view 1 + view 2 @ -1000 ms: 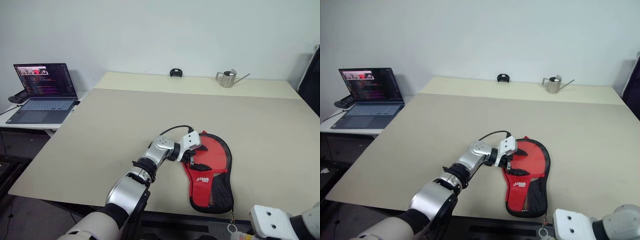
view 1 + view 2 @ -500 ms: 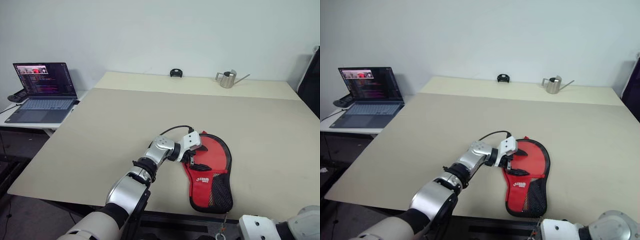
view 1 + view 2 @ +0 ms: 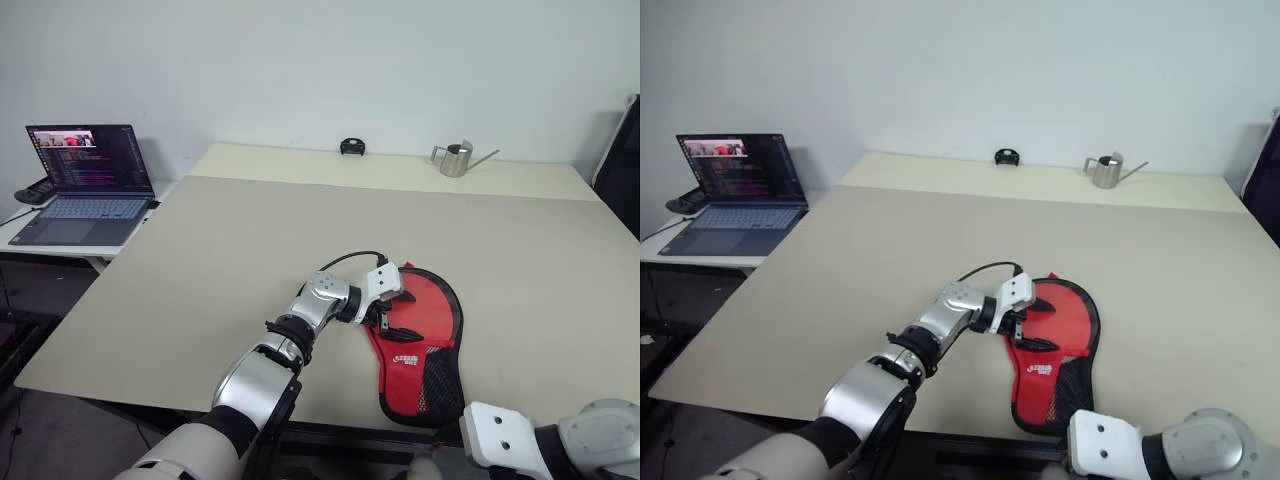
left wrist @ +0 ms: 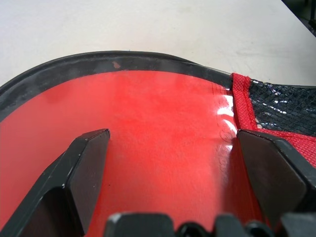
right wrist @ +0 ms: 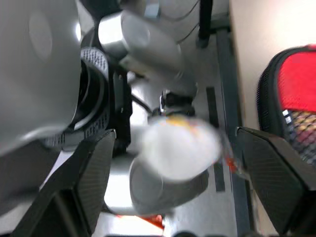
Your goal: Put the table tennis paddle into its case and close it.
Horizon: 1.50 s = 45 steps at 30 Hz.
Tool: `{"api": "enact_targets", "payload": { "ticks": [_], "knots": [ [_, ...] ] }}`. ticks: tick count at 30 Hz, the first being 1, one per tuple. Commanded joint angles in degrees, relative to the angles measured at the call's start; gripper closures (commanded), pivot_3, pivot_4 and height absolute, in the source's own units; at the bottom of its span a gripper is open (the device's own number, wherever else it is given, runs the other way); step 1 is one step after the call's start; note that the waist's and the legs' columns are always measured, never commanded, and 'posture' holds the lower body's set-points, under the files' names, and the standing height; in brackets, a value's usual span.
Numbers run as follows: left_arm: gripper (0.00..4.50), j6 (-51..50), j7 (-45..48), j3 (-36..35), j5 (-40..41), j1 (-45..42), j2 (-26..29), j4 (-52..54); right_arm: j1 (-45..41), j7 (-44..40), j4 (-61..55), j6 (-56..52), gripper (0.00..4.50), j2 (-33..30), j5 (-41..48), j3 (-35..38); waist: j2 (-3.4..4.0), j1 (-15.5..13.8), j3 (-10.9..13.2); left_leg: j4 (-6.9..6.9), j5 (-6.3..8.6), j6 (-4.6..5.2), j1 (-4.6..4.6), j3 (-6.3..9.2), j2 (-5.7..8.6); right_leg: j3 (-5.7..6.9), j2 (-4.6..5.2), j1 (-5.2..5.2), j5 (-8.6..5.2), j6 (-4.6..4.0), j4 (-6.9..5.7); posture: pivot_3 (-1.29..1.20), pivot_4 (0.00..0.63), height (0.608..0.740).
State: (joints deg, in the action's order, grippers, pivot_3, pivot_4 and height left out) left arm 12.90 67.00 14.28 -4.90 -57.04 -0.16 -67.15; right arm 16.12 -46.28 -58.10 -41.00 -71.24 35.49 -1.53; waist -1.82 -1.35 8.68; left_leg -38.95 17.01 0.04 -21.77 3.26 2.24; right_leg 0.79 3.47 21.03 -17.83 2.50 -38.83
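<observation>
The case (image 3: 425, 340) lies flat near the table's front edge, red side up, with black edging and a black mesh pocket (image 3: 443, 385) at its narrow end. My left gripper (image 3: 398, 316) rests open over the case's round part, its fingers (image 4: 89, 158) spread on the red face (image 4: 163, 128). The table tennis paddle is hidden. My right gripper (image 5: 175, 143) hangs open below the table's front edge, beside the case's narrow end (image 5: 291, 98). A blurred white round thing (image 5: 180, 145) sits between its fingers, touching neither. The right wrist (image 3: 500, 440) shows at the bottom of the left eye view.
An open laptop (image 3: 85, 185) stands on a side table at the left. A metal watering can (image 3: 457, 157) and a small black object (image 3: 351, 146) sit at the back of the beige table (image 3: 250, 250).
My right arm has slid left along the table's front edge and its fingers have opened. The small ring on a cord at the case's tip has gone from sight. The left gripper stayed still.
</observation>
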Motion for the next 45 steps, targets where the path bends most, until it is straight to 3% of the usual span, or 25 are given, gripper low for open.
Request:
{"api": "enact_targets", "payload": {
  "ticks": [1,6,10,21,26,34,39,45],
  "knots": [
    [0.00,-0.91,-0.09,1.97,-2.92,1.75,-0.56,-2.94,-1.91,-0.02,-0.49,-0.86,0.44,2.35,3.76,4.11,0.00,0.01,-0.01,0.00,0.00,0.00,0.01,0.00,0.00,-0.01,0.00,0.00,0.00,0.00,-0.01,0.00,0.150,0.740],
    [0.00,-0.69,-0.19,1.60,-2.57,1.58,-0.57,-2.81,-4.12,2.43,2.30,-4.90,0.44,5.78,10.51,13.32,-0.04,-0.05,-0.01,0.00,0.00,0.01,0.01,0.01,0.01,0.01,0.00,-0.03,0.00,0.00,-0.01,0.00,0.150,0.740],
    [0.00,-0.26,0.54,0.67,-1.55,1.21,-0.05,-2.07,-8.32,4.71,10.58,-4.73,0.44,10.42,11.08,17.98,-0.09,-0.03,-0.04,0.00,0.00,0.01,0.03,0.00,0.01,-0.01,0.01,-0.03,0.01,-0.01,-0.03,0.00,0.150,0.740],
    [0.00,-1.04,5.91,-5.51,4.96,0.15,4.43,6.48,-22.35,3.18,35.45,5.99,0.44,20.00,-0.02,13.26,0.13,1.23,0.21,0.03,0.00,0.01,-0.09,-0.07,-0.01,-0.13,-0.06,0.26,0.02,-0.03,-0.15,0.00,0.150,0.740],
    [0.00,-7.60,8.16,-8.00,10.03,5.65,10.53,23.29,-31.30,0.80,47.62,10.70,0.44,24.33,-3.71,10.38,0.44,1.88,0.52,0.05,-0.02,-0.03,-0.15,-0.12,-0.03,-0.22,-0.05,0.36,0.02,-0.04,-0.14,0.00,0.150,0.740],
    [0.00,-30.16,-0.72,-15.25,20.57,28.15,21.73,62.64,-40.25,-5.42,66.34,20.00,0.44,29.07,-8.99,8.42,0.65,2.81,0.63,0.12,-0.13,-0.25,-0.19,-0.11,-0.07,-0.23,0.04,0.41,-0.01,-0.08,-0.06,0.00,0.150,0.740],
    [0.00,-35.74,-6.80,-18.12,23.34,36.06,25.12,72.49,-43.19,-9.26,74.43,23.05,0.44,28.86,-10.42,8.99,0.74,2.06,0.69,0.08,-0.05,-0.10,-0.16,-0.11,-0.05,-0.20,0.11,0.35,0.00,-0.09,-0.11,0.00,0.150,0.740],
    [0.00,-37.98,-15.00,-20.82,24.51,35.83,25.85,76.37,-47.99,-13.06,86.08,27.14,0.44,25.62,-13.14,9.87,0.79,1.61,0.72,0.07,-0.04,-0.07,-0.12,-0.13,-0.04,-0.19,0.10,0.34,0.02,-0.12,-0.13,0.00,0.150,0.740]
  ]
}}
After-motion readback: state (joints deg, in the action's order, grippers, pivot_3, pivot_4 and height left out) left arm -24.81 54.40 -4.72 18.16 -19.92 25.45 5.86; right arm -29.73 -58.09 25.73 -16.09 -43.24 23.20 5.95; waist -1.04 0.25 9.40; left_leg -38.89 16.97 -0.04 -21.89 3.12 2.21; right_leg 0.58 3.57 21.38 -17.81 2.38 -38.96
